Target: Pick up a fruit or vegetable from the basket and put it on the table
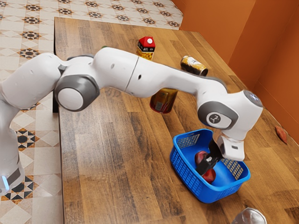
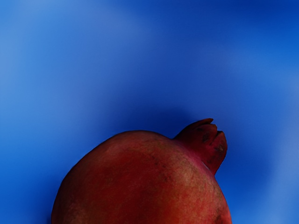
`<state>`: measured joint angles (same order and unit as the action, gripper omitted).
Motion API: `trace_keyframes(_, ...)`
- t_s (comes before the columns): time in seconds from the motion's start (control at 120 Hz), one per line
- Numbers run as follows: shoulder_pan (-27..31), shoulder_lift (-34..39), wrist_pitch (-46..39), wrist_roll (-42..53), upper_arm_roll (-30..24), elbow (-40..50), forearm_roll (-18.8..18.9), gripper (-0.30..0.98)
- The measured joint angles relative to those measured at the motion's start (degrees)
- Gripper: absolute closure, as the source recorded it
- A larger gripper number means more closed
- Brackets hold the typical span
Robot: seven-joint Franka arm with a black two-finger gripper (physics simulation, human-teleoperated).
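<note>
Pomegranate [image 2: 140, 186] looks firm, weighty, slightly slick; best gripped mid-belly, off the crown [image 2: 210, 142]. Pincer [image 1: 204, 166] at it; whether spread or pinching, cannot tell.

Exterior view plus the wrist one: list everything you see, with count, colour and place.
Basket: one, blue, on table
Pomegranate: at least one, red, in basket
Carton: one, red-black-yellow, on table
Lying can: one, yellow-white, right of carton
Gold can: one, gold-red, under forearm
Small object: one, reddish-brown, by table's edge
Metallic object: one, silver, near basket
Table: one, brown
Floor: patterned tiles
Wall: orange
Arm: one, white
Gripper: one, black, in basket
</note>
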<state>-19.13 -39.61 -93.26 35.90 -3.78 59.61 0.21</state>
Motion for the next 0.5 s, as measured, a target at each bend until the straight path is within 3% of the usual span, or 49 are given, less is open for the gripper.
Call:
trace_keyframes(0.2,0.1,-0.4,-0.6,-0.6,0.1,0.0,-0.7,0.01)
trace_keyframes(0.333,0.2,-0.4,-0.8,-1.2,0.1,0.1,-0.8,0.26)
trace_keyframes(0.5,0.2,-0.4,-1.1,-2.3,0.1,0.2,-0.5,0.46)
